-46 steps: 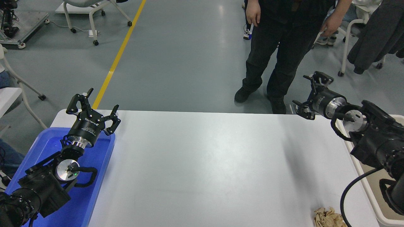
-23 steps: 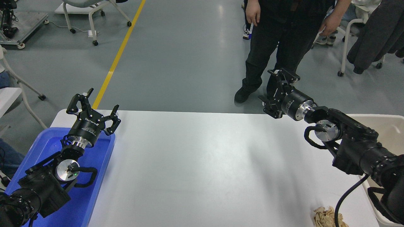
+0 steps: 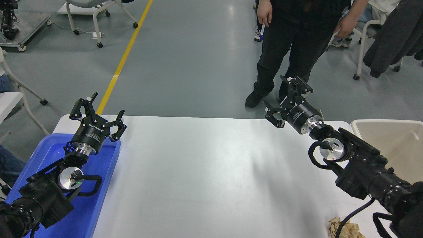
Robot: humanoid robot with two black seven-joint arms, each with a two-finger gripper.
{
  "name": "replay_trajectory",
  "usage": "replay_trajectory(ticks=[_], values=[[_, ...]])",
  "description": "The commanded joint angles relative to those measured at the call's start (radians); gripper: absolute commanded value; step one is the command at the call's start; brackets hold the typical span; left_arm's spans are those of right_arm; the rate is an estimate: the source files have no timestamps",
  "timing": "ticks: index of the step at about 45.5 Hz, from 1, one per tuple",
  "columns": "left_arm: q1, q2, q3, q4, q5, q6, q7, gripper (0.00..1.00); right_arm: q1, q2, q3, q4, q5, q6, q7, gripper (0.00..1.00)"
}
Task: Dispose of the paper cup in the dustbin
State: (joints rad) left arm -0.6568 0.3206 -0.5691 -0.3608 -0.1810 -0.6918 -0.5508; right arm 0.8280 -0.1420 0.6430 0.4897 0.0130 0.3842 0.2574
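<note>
The paper cup is out of view. The beige dustbin point(image 3: 390, 132) stands at the table's right edge, with its inside showing and nothing visible in it. My right gripper point(image 3: 284, 99) is open and empty, held above the table's far edge, well left of the dustbin. My left gripper point(image 3: 97, 109) is open and empty, parked over the blue tray at the lower left.
A blue plastic tray point(image 3: 96, 205) lies at the table's left side under my left arm. A crumpled brown paper wad point(image 3: 342, 228) lies near the front right. A person point(image 3: 297, 39) in dark clothes stands at the far side, just behind my right gripper.
My right arm has swung left from over the dustbin to above the table's far edge, uncovering the bin. The left arm has not moved.
</note>
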Motion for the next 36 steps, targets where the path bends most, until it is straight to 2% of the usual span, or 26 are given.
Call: replay_trajectory(ticks=[1, 5, 25, 36], values=[[0.0, 0.0, 0.0, 0.0, 0.0, 0.0, 0.0, 1.0, -0.006, 0.028, 0.061, -0.08, 0.025, -0.031, 0.0, 0.99], [0.0, 0.0, 0.0, 0.0, 0.0, 0.0, 0.0, 1.0, 0.014, 0.032, 0.06, -0.138, 0.025, -0.031, -0.001, 0.99], [0.0, 0.0, 0.0, 0.0, 0.0, 0.0, 0.0, 1.0, 0.014, -0.002, -0.091, -0.137, 0.005, -0.013, -0.003, 0.99], [0.0, 0.0, 0.0, 0.0, 0.0, 0.0, 0.0, 1.0, 0.002, -0.018, -0.072, -0.138, 0.007, -0.016, 0.005, 0.99]])
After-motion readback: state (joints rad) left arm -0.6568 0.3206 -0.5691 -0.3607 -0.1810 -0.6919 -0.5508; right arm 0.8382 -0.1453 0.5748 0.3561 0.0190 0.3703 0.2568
